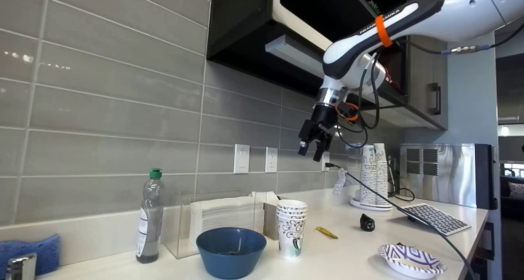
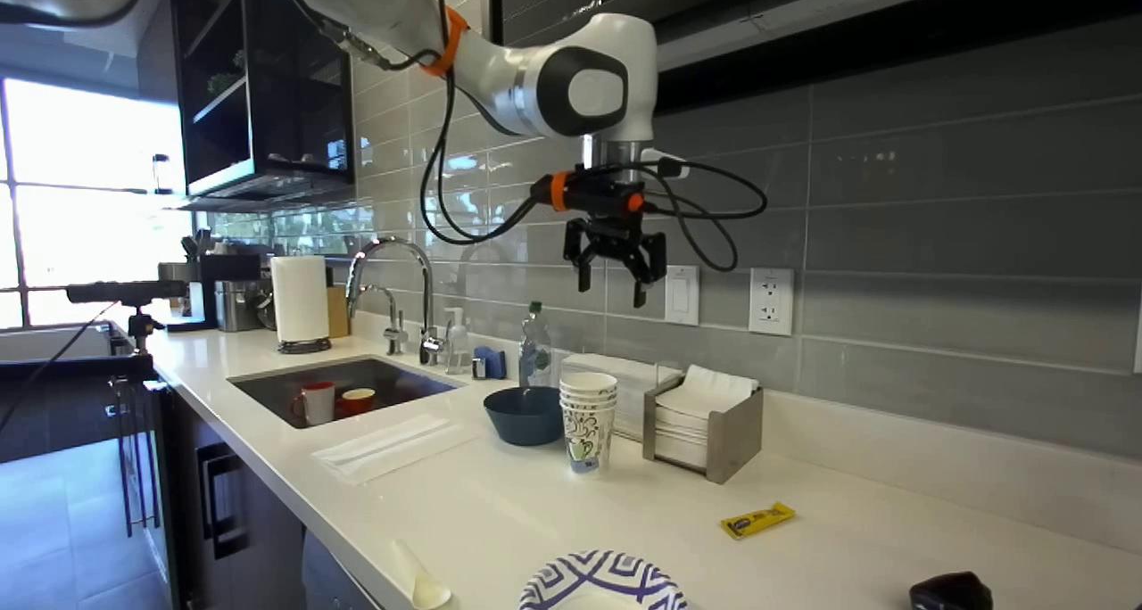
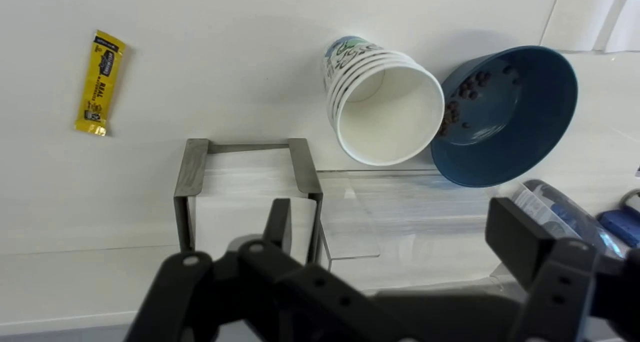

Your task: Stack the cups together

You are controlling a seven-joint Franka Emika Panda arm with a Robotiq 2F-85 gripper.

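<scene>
The white paper cups with green speckled print stand nested in one upright stack on the counter, in both exterior views (image 1: 292,235) (image 2: 589,427). Several rims show one above the other. In the wrist view the stack (image 3: 390,114) is seen from above and the top cup looks empty inside. My gripper (image 1: 310,154) is open and empty, high above the counter and apart from the stack. It also shows in an exterior view (image 2: 612,289), and its spread fingers frame the napkin area in the wrist view (image 3: 397,227).
A blue bowl (image 1: 231,253) with small brown bits stands beside the stack. A napkin holder (image 2: 736,432), a clear bottle with green cap (image 1: 150,222), a yellow packet (image 3: 100,84), a patterned paper plate (image 1: 411,261) and tall cup stacks (image 1: 373,177) stand around. Cabinets hang above.
</scene>
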